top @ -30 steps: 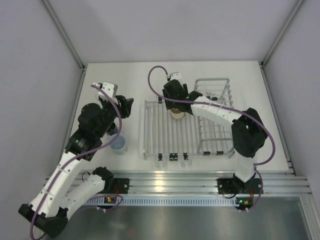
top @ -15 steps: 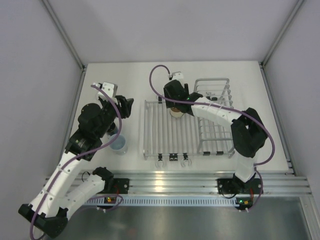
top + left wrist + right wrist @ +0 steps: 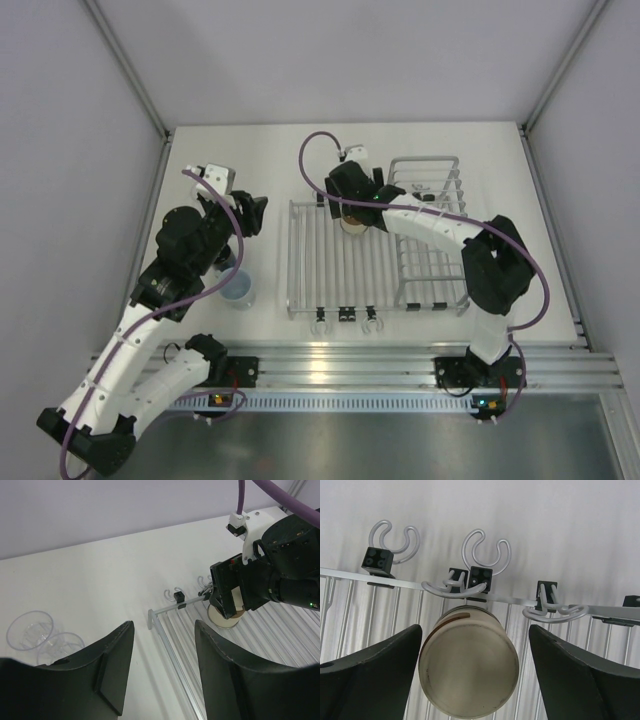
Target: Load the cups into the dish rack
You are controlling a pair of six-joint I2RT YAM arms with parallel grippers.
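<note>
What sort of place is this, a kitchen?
Probably a robot test booth, not a kitchen: a left arm and right arm bolted to a metal rail, plain grey walls around a white table, only a rack and cups.

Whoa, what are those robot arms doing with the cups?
They are loading cups into the dish rack. The right hand is open around a tan cup that sits on the rack's flat bars. The left hand hangs open and empty above the table, where a clear cup and a pale blue cup wait.
</note>
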